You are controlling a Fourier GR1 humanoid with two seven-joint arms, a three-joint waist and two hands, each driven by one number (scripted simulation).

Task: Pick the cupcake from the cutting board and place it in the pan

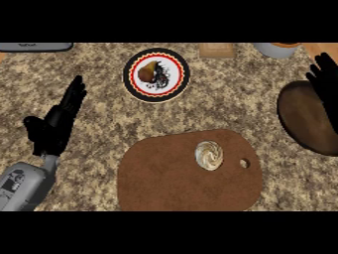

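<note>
Brown and rounded, the cutting board [190, 171] lies on the speckled granite counter [223, 106] with its near edge at the bottom of the view. The cupcake [208, 154] stands on the board's upper right part, seen from above as a pale swirl, just left of the board's small hanging hole [244, 162]. No hand touches it.

Right of the board, apart from it, the dark round pan [310, 119] sits at the counter's right edge. The right hand [334, 92] hovers over the pan's right side, fingers straight and released, holding nothing.

Left of the board, well apart, the left hand [56, 121] rests open with fingers up, also empty. Bare granite lies between it and the board.

Beyond the board, a black-rimmed plate [156, 75] holds a pear-like item. A grey appliance [32, 46], a wooden block [217, 49] and a pale container [277, 48] line the far edge; the appliance carries small writing too faint to read.
</note>
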